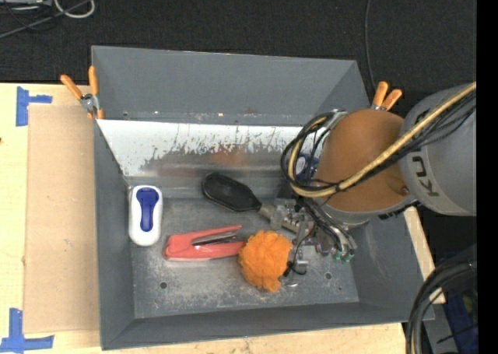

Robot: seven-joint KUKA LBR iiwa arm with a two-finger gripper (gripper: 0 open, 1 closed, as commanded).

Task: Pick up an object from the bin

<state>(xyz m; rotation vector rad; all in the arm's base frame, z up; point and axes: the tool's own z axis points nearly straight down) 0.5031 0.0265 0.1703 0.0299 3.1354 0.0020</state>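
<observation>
My gripper (296,261) reaches down at the right of the bin floor, its fingertips right beside the right edge of a fuzzy orange ball (263,260). The ball lies on the floor and I cannot tell whether a finger touches it. To the ball's left lies a pink-red stapler-like tool (204,245). A black oval brush (230,191) with a metal handle lies behind the ball, its handle end running under the gripper's body.
A white and blue oblong thing (145,214) lies at the left of the bin floor. The arm with its orange cover and looped cables hangs over the bin's right side.
</observation>
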